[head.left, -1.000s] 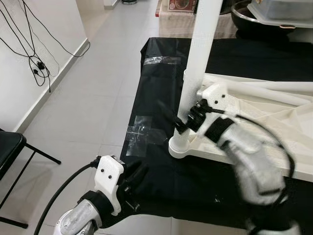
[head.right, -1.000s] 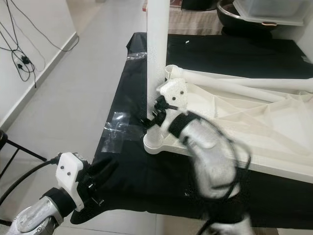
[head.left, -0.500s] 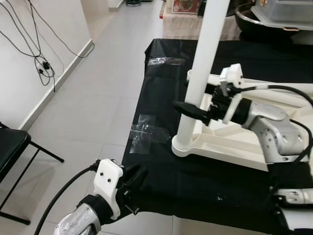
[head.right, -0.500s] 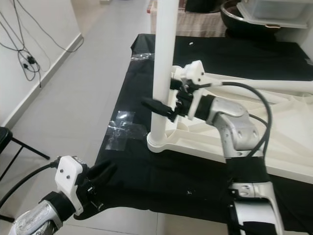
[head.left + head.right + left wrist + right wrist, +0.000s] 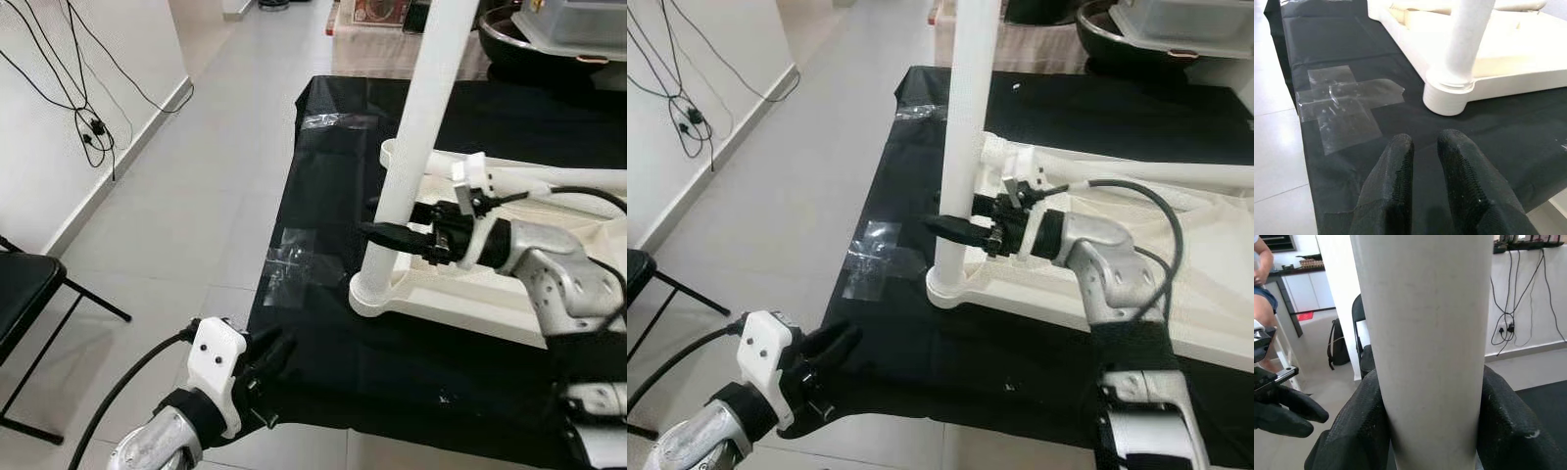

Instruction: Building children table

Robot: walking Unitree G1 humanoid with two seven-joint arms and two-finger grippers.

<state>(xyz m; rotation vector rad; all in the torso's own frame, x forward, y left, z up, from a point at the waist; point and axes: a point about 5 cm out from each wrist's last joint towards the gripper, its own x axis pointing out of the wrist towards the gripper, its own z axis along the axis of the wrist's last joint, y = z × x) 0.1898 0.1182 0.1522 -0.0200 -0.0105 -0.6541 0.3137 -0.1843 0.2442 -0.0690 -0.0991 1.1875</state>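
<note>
A white children's table (image 5: 509,305) lies upside down on the black-covered worktop (image 5: 333,176). One white leg (image 5: 416,127) stands upright in the table's near corner socket (image 5: 377,294). My right gripper (image 5: 387,233) reaches in from the right, a little above the socket. It is shut on the leg, with one black finger (image 5: 1356,426) pressed to each side. My left gripper (image 5: 272,354) hangs low at the worktop's front left edge. Its fingers (image 5: 1398,156) are slightly apart with nothing between them, above the black cloth.
Clear tape (image 5: 299,259) patches the cloth left of the socket. More white legs (image 5: 558,176) lie across the upturned table. A bowl and a plastic box (image 5: 573,24) stand at the back right. A black chair (image 5: 20,304) and wall cables (image 5: 88,127) are on the left, across grey floor tiles.
My right arm swung up from beside the socket, then settled a little lower with its fingers round the leg. The left gripper stayed put. The camera shifted slightly.
</note>
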